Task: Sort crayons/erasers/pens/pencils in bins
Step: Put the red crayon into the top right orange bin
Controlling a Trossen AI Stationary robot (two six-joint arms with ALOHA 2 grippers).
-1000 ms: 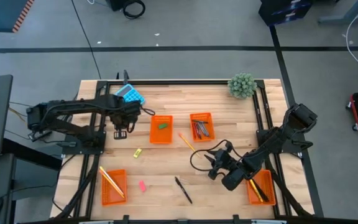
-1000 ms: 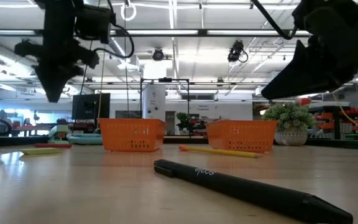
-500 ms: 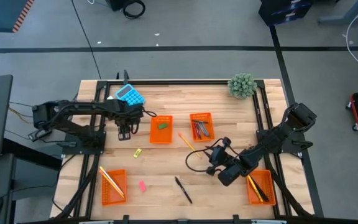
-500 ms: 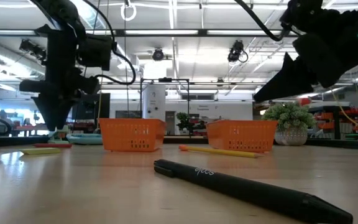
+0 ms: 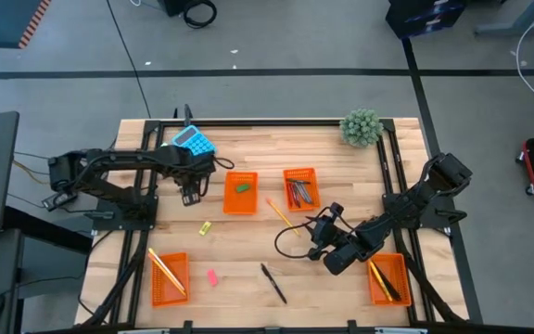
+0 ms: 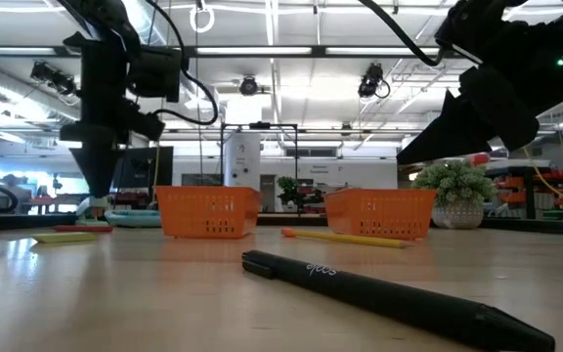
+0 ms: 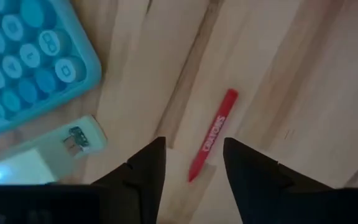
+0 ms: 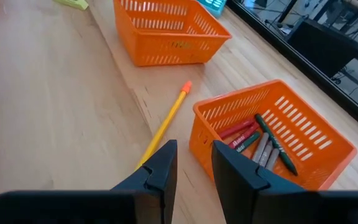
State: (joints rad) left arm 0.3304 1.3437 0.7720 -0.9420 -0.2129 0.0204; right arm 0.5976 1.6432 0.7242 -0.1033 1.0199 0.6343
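Observation:
A red crayon point(image 7: 213, 134) lies flat on the wood beside the blue calculator point(image 5: 193, 141). My left gripper point(image 7: 194, 171) points down over it, open, and the crayon's near end sits between the two fingertips without touching them. In the high view this gripper point(image 5: 190, 195) is left of the bin point(image 5: 240, 193) that holds a green eraser. My right gripper point(image 8: 194, 167) hovers open and holds nothing. It is near the orange-tipped pencil point(image 8: 165, 124) and the bin of crayons point(image 8: 272, 140).
A yellow eraser point(image 5: 205, 227), a pink eraser point(image 5: 212, 276) and a black pen point(image 5: 273, 283) lie loose on the table. A bin with pencils point(image 5: 169, 276) is at the near left and another bin point(image 5: 387, 278) at the near right. A plant point(image 5: 361, 127) stands at the far right.
My left gripper has come down toward the table and shifted a little toward the eraser bin. My right gripper has rolled about its own axis while staying in place.

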